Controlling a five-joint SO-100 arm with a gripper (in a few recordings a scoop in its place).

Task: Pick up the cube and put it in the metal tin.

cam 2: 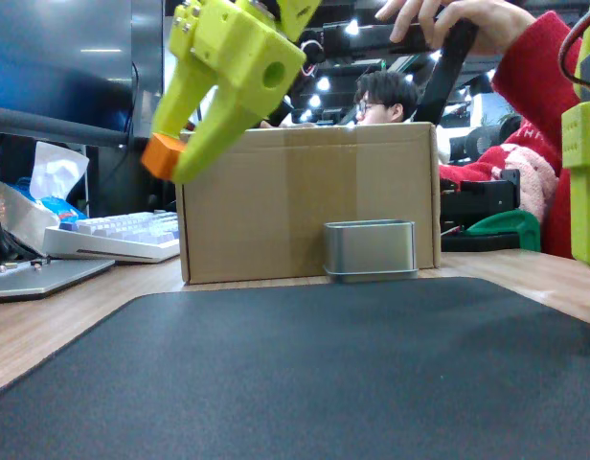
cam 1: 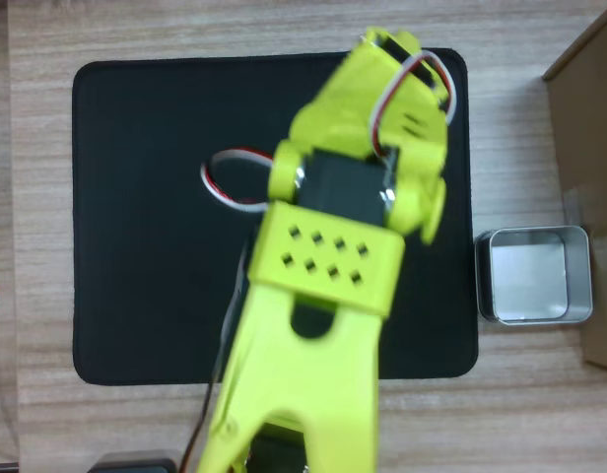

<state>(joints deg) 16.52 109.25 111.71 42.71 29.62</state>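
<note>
No readable text, labels, brands or numbers anywhere except part of a DELL logo on the monitor's bezel; keyboard (cam 2: 118, 237) keycaps too blurred to read.

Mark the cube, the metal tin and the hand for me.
cube (cam 2: 162, 155), fixed view: its orange front face, pinched at the fingertips.
metal tin (cam 2: 370, 248), fixed view: the front wall.
hand (cam 2: 175, 163), fixed view: between the fingertips, closed around the cube.

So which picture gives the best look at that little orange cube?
The fixed view: the cube sits pinched at the gripper fingertips, lifted well above the mat. In the overhead view the yellow arm covers that spot.
</note>
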